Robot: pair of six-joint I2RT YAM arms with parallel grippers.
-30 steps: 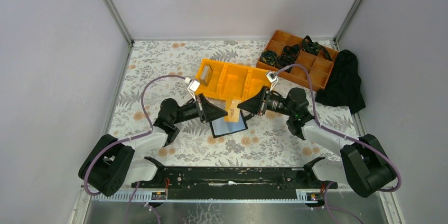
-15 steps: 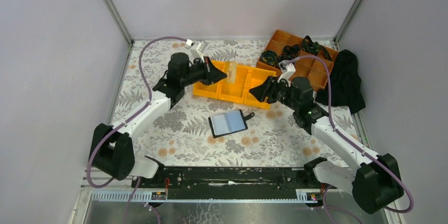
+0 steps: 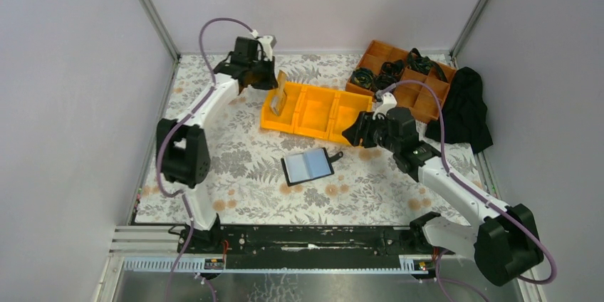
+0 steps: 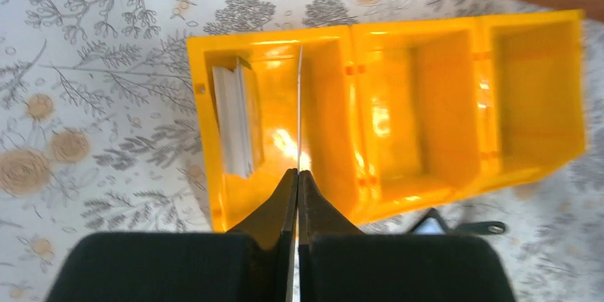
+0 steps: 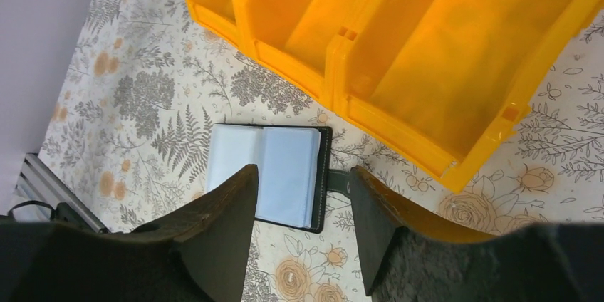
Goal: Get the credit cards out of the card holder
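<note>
Tan card in left claw

left claw moved card over yellow bin | right claw opened, apparently backed off

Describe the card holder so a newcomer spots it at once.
Find the yellow three-compartment bin mid-table. Just on its near side, the card holder lies open and flat on the floral cover. It alone is a small black folder with pale bluish sleeves.

The bin is yellow, the credit card tan, the card holder black. The table bears grey ferns.
</note>
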